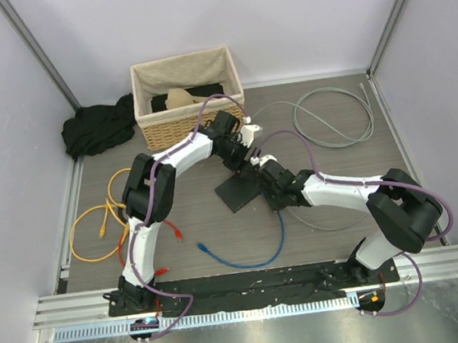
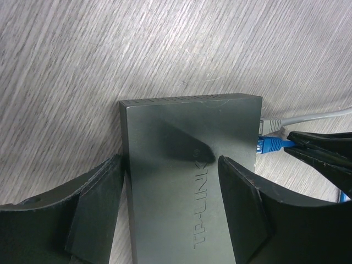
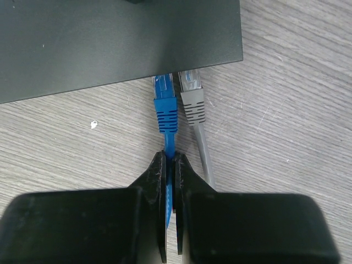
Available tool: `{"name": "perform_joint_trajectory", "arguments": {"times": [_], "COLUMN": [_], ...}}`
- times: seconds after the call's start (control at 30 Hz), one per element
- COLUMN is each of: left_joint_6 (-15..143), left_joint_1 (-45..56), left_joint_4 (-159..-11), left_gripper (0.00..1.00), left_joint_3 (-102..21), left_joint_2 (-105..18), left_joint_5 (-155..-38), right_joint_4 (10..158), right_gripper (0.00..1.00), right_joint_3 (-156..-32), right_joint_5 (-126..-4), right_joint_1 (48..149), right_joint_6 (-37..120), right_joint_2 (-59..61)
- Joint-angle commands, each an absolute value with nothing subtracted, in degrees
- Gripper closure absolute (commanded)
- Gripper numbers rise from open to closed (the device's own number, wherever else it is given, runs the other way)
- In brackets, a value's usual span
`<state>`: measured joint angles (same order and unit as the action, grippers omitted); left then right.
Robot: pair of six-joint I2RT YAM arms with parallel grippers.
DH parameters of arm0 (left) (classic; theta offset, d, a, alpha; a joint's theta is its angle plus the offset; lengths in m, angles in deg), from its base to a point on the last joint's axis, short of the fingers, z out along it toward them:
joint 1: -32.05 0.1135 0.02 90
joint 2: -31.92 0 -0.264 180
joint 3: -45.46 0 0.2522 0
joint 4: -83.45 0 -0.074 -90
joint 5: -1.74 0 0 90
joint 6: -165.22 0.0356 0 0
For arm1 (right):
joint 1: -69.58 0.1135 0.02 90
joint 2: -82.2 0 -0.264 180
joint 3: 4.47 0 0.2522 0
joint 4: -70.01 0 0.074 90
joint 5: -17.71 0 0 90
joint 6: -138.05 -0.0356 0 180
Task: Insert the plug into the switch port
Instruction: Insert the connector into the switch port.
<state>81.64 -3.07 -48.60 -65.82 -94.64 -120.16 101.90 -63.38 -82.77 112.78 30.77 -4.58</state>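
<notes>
The switch (image 2: 181, 181) is a flat dark-grey box marked TP-LINK and lies on the table (image 1: 317, 70). My left gripper (image 2: 170, 165) stands open over it, one finger at its left edge and the other above its right part. The blue plug (image 3: 165, 107) has its clear tip at the switch's (image 3: 110, 38) port edge, next to a grey plug (image 3: 192, 99). My right gripper (image 3: 170, 157) is shut on the blue cable just behind the plug's boot. From above, both grippers (image 1: 240, 158) (image 1: 260, 172) meet at the switch (image 1: 236, 194).
A wicker basket (image 1: 187, 93) stands at the back, with a black cloth (image 1: 96, 129) to its left. A grey cable coil (image 1: 335, 118) lies back right and a yellow cable (image 1: 95, 228) on the left. The blue cable (image 1: 255, 255) loops toward the front rail (image 1: 250, 283).
</notes>
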Motion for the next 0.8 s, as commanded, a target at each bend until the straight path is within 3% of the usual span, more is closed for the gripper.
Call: {"name": "perform_joint_trajectory", "arguments": {"times": [0.0,0.27,0.77], "left_joint_6": [78.04,75.93,72.94], "left_joint_1": [-6.45,-8.64,-10.14], "left_joint_4": [-40.7,-42.62,-45.26], "left_gripper": [0.29,0.29,0.29], "left_joint_3": [-62.35,-61.65,-60.94], "left_joint_2": [-94.12,-92.01,-90.86], "left_joint_5": [-127.46,-131.59,-134.67], "right_joint_4": [85.01,80.34,71.46], "right_gripper": [0.99,0.99,0.99], "right_joint_3": [-69.73,-72.11,-63.31], "right_joint_5": [-82.84,-82.83,-85.39], "right_joint_1": [112.2,112.21,109.22], "right_joint_6": [31.53,33.46,28.54], "right_joint_2": [-2.09,-4.62,-3.05]}}
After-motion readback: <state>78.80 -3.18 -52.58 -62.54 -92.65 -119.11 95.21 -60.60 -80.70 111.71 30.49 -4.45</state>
